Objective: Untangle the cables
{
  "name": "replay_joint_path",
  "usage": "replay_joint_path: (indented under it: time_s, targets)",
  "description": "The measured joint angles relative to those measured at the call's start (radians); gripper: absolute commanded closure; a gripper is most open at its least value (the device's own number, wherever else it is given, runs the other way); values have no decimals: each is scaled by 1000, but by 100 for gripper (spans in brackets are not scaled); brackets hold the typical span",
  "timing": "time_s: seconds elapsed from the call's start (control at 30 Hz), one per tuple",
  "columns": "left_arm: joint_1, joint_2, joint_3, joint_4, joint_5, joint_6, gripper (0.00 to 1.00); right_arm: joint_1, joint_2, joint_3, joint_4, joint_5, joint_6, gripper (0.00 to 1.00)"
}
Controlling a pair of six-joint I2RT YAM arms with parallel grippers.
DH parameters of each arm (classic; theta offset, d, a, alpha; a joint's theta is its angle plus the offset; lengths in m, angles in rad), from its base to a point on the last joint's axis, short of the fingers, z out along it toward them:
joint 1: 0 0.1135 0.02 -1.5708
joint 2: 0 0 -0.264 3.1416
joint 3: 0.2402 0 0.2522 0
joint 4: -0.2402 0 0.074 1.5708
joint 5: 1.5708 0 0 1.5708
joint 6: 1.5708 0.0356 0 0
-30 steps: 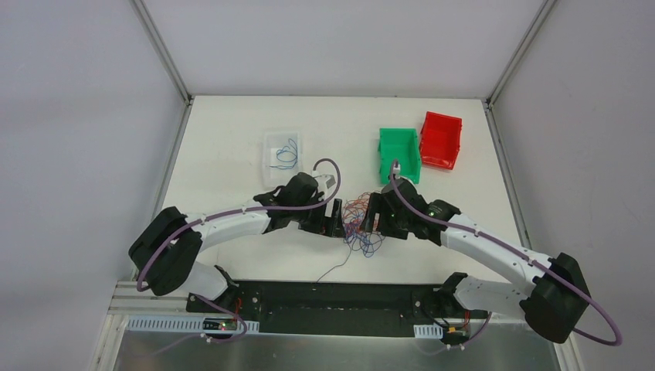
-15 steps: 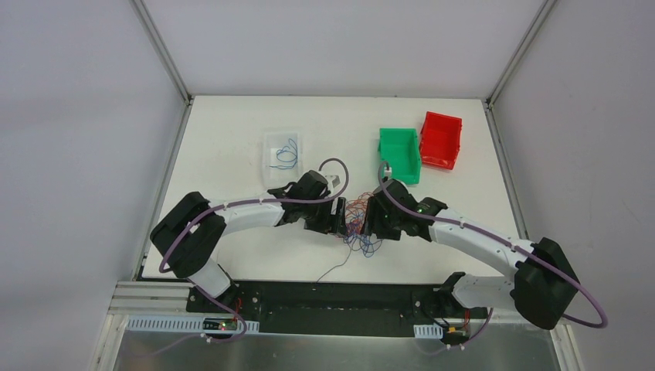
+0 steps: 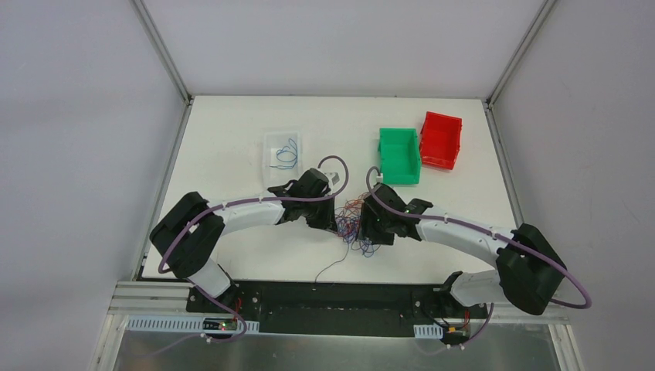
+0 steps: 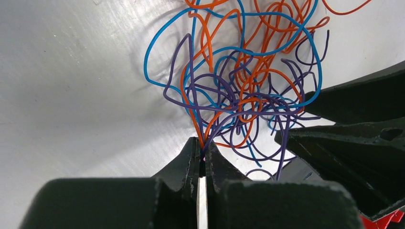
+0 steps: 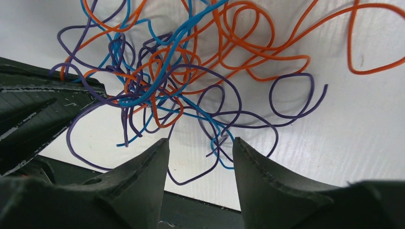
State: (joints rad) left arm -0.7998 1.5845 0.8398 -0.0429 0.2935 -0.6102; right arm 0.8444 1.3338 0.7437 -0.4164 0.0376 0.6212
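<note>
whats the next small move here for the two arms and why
Probably close the right end effector on the purple and blue loops lying between its open fingers. The left end effector is shut on orange and purple strands at the edge of the cables, so a second grip would likely let the arms ease the knot apart.

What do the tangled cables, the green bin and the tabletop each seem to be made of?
The cables: probably thin wire in glossy plastic insulation; they hold springy loops and show highlights.
The green bin: likely moulded plastic; uniform colour, rigid walls.
The tabletop: smooth white laminate or painted board, slightly shiny; it shows soft glare.
</note>
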Motion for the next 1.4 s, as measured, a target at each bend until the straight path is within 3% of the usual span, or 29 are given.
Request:
replay_joint_path:
  time_s: [0.33, 0.57, 0.63, 0.7, 0.9, 1.03, 1.2, 1.4]
  targets:
    - [1, -20, 19, -39, -47, 25, 100, 16, -49, -84, 45, 0, 84, 43]
    - [3, 16, 239, -144, -63, 86, 99, 16, -95, -82, 40, 67, 100, 41]
    - [3, 32, 285, -148, -63, 97, 69, 16, -113, -81, 39, 87, 106, 39]
    - [3, 35, 297, -152, -62, 106, 48, 16, -134, -81, 37, 103, 113, 37]
    - [3, -4, 238, -181, -48, 109, 21, 16, -167, -81, 35, 137, 119, 36]
    - [2, -137, 112, -198, -49, 105, 19, 15, -167, -81, 24, 148, 119, 36]
    - [-14, -287, 27, -217, -53, 104, 24, 13, -164, -77, 17, 158, 119, 35]
    - [-75, -273, 25, -210, -65, 105, 28, 11, -157, -52, 15, 162, 119, 36]
